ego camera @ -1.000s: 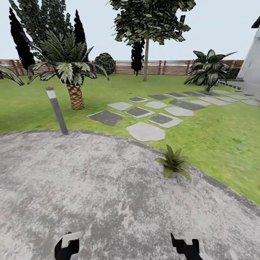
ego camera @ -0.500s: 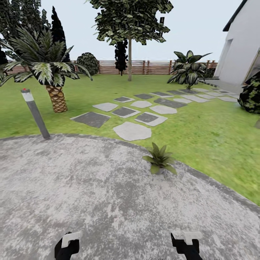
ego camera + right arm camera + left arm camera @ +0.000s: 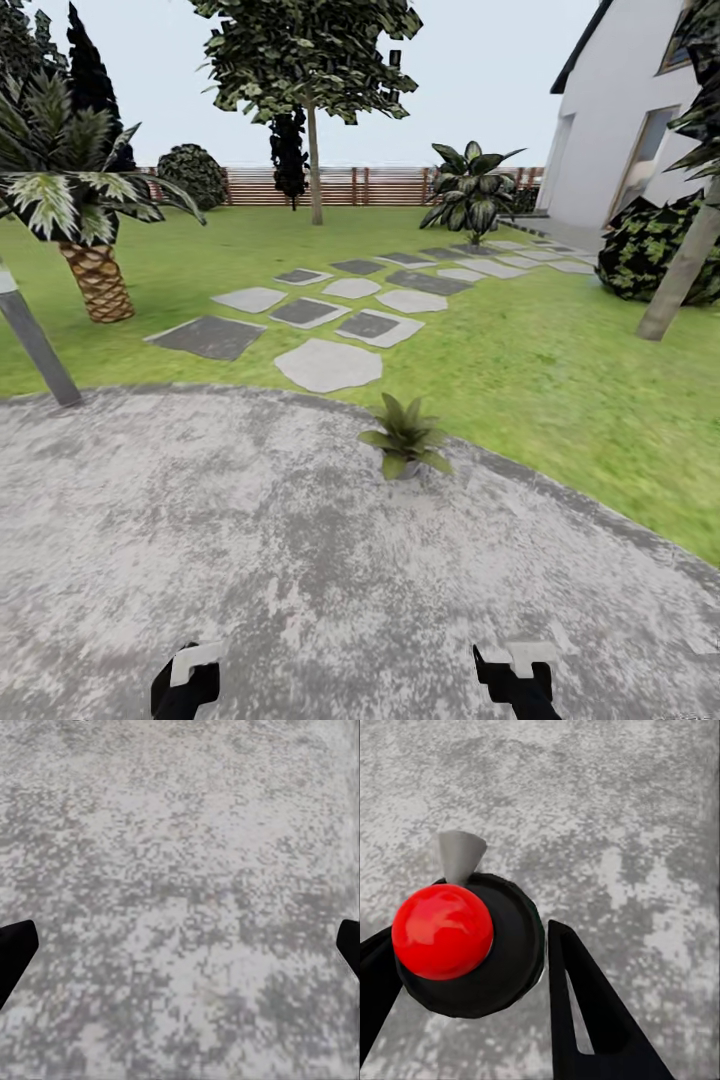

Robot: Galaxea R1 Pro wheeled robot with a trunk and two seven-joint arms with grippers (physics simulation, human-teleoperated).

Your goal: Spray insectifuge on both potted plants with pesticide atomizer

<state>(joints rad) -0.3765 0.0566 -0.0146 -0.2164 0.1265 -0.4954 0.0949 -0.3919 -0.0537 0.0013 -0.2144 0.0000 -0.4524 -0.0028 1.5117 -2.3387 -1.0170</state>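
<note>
Left hand (image 3: 185, 682): low at 7 o'clock in the head view; clenched on the pesticide atomizer (image 3: 510, 937), by the look of the wrist view, one dark finger against each side of the round dark top.
Pesticide atomizer: seen from above between those fingers; red button (image 3: 442, 930) on top; pale grey nozzle (image 3: 459, 855) pointing out over the paving.
Right hand (image 3: 515, 682): low at 5 o'clock; released, fingers spread wide, nothing between them but paving.
Patio (image 3: 250, 560): mottled grey, round-edged; under both hands and stretching ahead.
Potted plant (image 3: 405, 448): small green rosette in a grey pot; at 12 o'clock, on the patio's far rim, just beside the lawn; well apart from the nozzle.
Second potted plant: not made out from here.
Lamp post (image 3: 35, 345): leaning grey post at 10 o'clock, at the patio edge.
Lawn (image 3: 560, 400): beyond the patio; grey stepping stones (image 3: 330, 365) running from 12 toward 1 o'clock.
Palm (image 3: 95, 270): scaly trunk at 10 o'clock on the grass.
Far end: slatted fence (image 3: 380, 185) at 12 o'clock; white house (image 3: 620, 140) at 2 o'clock.
Done: pickup looks complete.
Left: closing in on the near plant; aiming the nozzle; spraying it all over; finding and covering the other plant; no spray judged laid on either yet.
</note>
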